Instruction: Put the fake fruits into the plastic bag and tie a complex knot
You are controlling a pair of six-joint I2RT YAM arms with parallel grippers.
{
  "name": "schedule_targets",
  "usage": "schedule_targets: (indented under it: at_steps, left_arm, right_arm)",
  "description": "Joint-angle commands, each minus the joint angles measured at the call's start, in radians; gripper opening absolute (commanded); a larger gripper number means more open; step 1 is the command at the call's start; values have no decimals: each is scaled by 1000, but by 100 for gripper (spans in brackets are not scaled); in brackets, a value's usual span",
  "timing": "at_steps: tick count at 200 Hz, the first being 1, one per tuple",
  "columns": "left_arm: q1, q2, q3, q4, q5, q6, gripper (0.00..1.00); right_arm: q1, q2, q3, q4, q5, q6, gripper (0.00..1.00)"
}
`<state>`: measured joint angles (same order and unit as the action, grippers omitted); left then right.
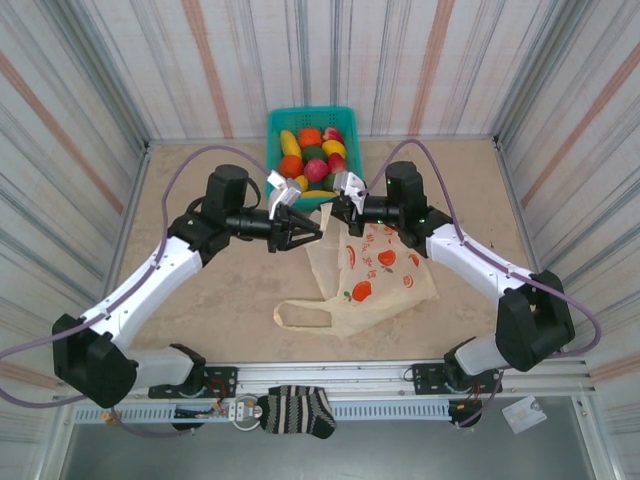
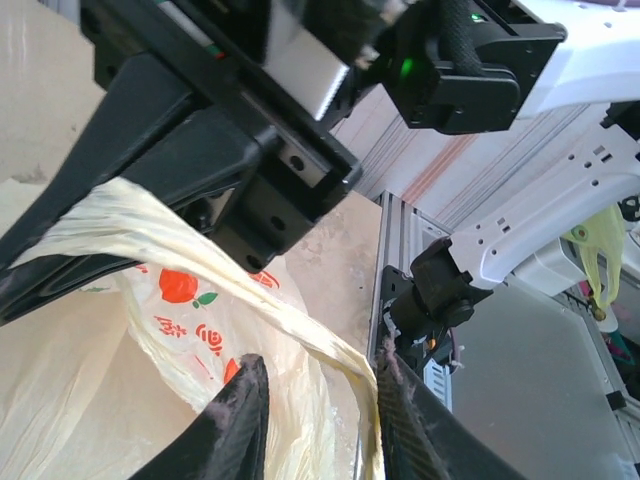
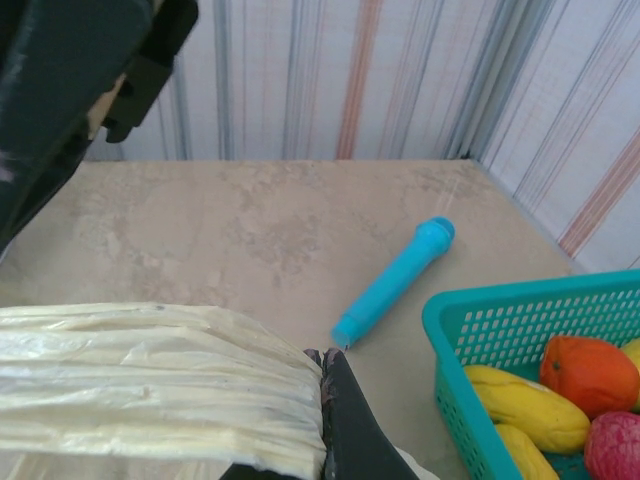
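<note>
Progress is judged to be at an early stage. All the fake fruits (image 1: 312,155) that can be seen, among them a yellow banana, an orange one and some red ones, are heaped in the teal mesh basket (image 1: 274,135) at the far side of the table (image 1: 220,290). None is seen inside the plastic bag (image 1: 385,275).

The plastic bag is laid mostly flat on the table in front of the basket, partly under the right arm. One loop handle (image 1: 300,315) is spread loose on its near side. Another part of the bag, most likely the second handle, is lifted and drawn into a twisted strand (image 2: 200,250) between the two hands, which are brought together just in front of the basket.

The right hand (image 1: 338,208) is closed on this strand, and in the right wrist view the bunched film is seen going into its tips. The left hand (image 1: 303,228) is held open. Its fingers (image 2: 235,420) are seen apart, and the strand is passed through the gap, close along one finger, without being clamped.

A blue tube (image 3: 395,280) is lying on the table beside the basket.

It is judged that the mouth of the bag is only being prepared. The filling is not yet begun, and the knot is left entirely to be done.
</note>
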<state>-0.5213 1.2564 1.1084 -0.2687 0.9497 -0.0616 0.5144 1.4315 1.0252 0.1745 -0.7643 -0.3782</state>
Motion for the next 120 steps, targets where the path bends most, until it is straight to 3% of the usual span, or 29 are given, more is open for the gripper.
schedule_targets:
  at_steps: [1,38,64,83,120]
  left_arm:
    - [-12,-16,13,-17,9,70,37]
    - [-32,-14,27,-80,-6,105,39]
    - [-41,-20,24,-92,-15,118,31]
    - [-46,-25,22,-91,-29,125,31]
    - [-53,-15,34,-37,-55,98,10]
  right_arm:
    - [-7,-29,35,-31,-14,-6,0]
    - [-8,-25,41,-29,3,-4,0]
    - [-11,-21,47,-26,17,0,0]
    - [-14,-15,52,-26,16,4,0]
    - [-9,-1,64,-45,22,-4,0]
